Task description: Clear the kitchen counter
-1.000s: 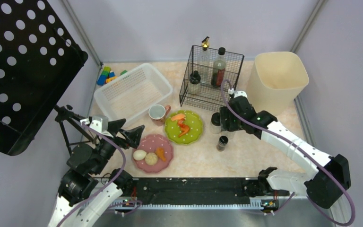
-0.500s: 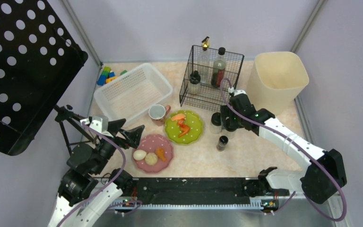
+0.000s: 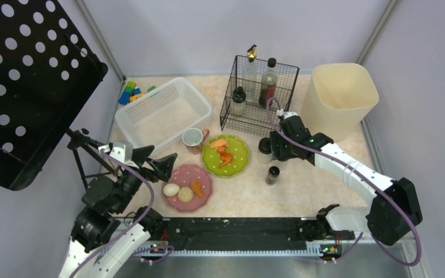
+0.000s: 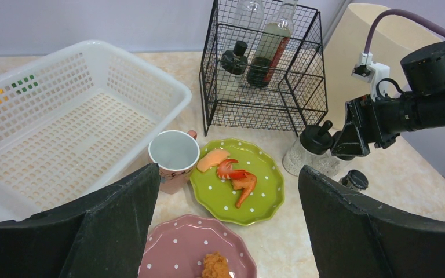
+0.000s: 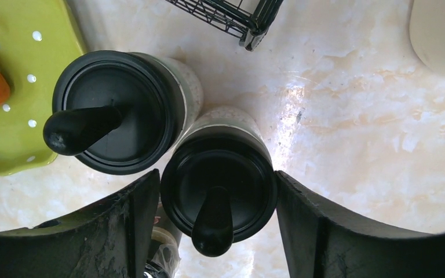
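On the marbled kitchen counter (image 3: pixel 318 185) two black-lidded seasoning jars stand side by side, right of the green plate (image 3: pixel 240 166). My right gripper (image 3: pixel 278 153) is lowered over the right jar (image 5: pixel 237 168), and both fingers press against the sides of its lid. The left jar (image 5: pixel 133 98) stands free, touching the held one. A small dark bottle (image 3: pixel 273 174) stands just in front of them. My left gripper (image 3: pixel 156 160) hangs open above the counter, near the pink plate (image 3: pixel 192 172), with nothing between its fingers.
A mug (image 3: pixel 193 139) stands between the white basket (image 3: pixel 200 99) and the green plate, which holds orange food. The pink plate carries several food pieces. At the back are a wire rack (image 3: pixel 259 95) with bottles, a beige bin (image 3: pixel 339 98) and toy blocks (image 3: pixel 130 92).
My right gripper has shifted slightly left and down over the right jar, and its fingers have drawn in onto the lid. The left arm has not moved.
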Motion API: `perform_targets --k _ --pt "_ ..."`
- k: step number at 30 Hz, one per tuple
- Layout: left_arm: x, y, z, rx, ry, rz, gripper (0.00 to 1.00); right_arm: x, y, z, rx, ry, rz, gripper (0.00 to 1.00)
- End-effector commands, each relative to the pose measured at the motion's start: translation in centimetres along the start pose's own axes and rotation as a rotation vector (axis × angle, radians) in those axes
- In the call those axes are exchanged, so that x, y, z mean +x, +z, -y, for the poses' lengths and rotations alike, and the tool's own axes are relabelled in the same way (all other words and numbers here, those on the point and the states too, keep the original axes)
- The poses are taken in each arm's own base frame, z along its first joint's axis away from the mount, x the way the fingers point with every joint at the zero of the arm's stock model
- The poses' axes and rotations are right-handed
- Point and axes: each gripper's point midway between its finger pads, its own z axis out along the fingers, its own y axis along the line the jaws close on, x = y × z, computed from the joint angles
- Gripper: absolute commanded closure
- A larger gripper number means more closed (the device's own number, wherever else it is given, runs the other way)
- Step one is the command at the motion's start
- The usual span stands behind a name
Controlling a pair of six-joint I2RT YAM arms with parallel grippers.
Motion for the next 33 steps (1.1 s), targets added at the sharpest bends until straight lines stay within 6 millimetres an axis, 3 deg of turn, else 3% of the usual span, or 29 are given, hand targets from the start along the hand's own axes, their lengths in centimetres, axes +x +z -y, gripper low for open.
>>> perform_targets --k 1,5,11,17,27,33 --pt "-0.8 0.1 0.3 0.012 -0.006 0.027 0.06 -0.8 0.5 -0.5 -0.023 0.000 0.018 0.32" --pt "-0.7 0.1 0.3 0.011 -0.004 0.026 0.06 -0.7 0.7 -0.1 -0.002 -0.002 0.017 0.38" --pt "-0.8 0.1 0.3 0.011 -0.004 0.027 0.06 -0.9 0.3 0.4 0.022 -0.002 0.027 0.60" --pt "-0.8 0.0 0.3 0.012 -0.004 0.028 0.06 -2.5 -2.1 1.1 0.051 0.009 0.085 0.70" --pt "-0.8 0.1 0.3 0.009 -0.004 0.027 0.06 -8.8 -9.8 2.4 0.091 0.028 0.279 0.71" --pt "-0.8 0.0 0.2 0.009 -0.004 0.028 0.06 -14.0 -13.0 1.1 0.045 0.035 0.381 0.72"
